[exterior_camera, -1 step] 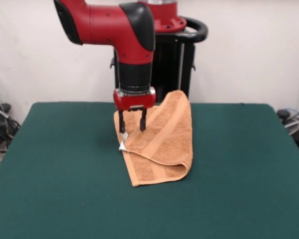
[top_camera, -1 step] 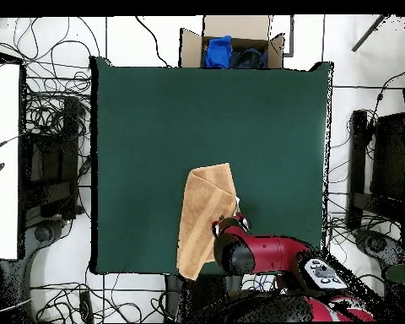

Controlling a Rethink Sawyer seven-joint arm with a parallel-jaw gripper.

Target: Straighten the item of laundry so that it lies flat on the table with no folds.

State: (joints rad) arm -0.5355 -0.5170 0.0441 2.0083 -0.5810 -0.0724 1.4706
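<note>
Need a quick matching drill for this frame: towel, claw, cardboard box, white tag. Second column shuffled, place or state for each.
Column 1:
1 towel
2 claw
3 cardboard box
4 white tag

Column 2:
A open, fingers pointing down
B beyond the table edge opposite the robot, blue item inside
C folded over on itself
D at the towel's edge below the claw

Pairs: 1-C, 2-A, 3-B, 4-D

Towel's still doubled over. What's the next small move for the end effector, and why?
Probably lower the open end effector a little and close on the towel edge by the white tag. The towel lies folded on the table, and its fingers hang open just above that edge, gripping nothing.
</note>
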